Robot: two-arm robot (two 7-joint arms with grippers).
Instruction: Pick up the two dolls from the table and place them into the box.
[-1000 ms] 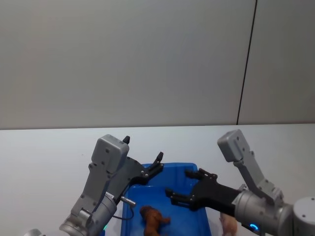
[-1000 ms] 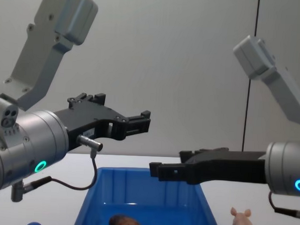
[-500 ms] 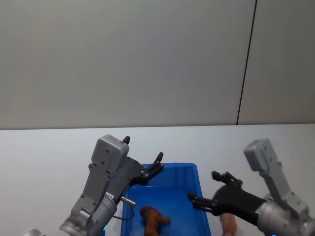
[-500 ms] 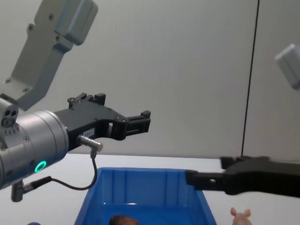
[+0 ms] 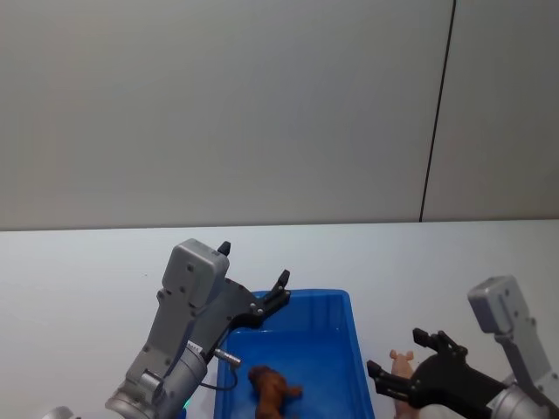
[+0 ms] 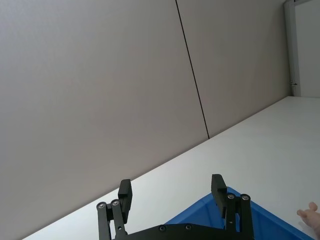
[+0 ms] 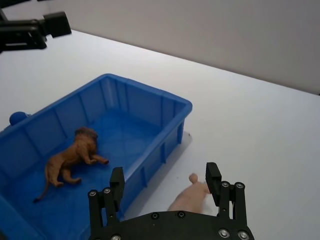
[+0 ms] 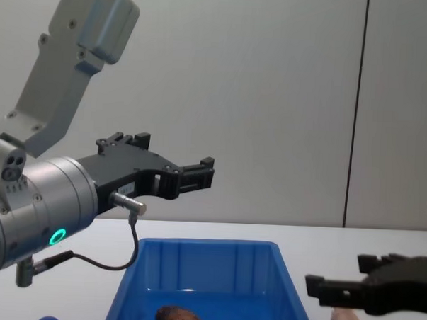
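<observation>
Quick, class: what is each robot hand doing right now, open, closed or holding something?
Left hand: open, empty, up above the box.
Right hand: open, empty, above the pig beside the box.

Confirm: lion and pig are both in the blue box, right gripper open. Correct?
Not quite. Only the lion is in the box; the pig is on the table beside the box, by the open right gripper. The right wrist view shows it.

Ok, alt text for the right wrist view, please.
The open right gripper hovers over the pink pig doll, which is on the white table beside the blue box. The brown lion doll lies inside the box.
</observation>
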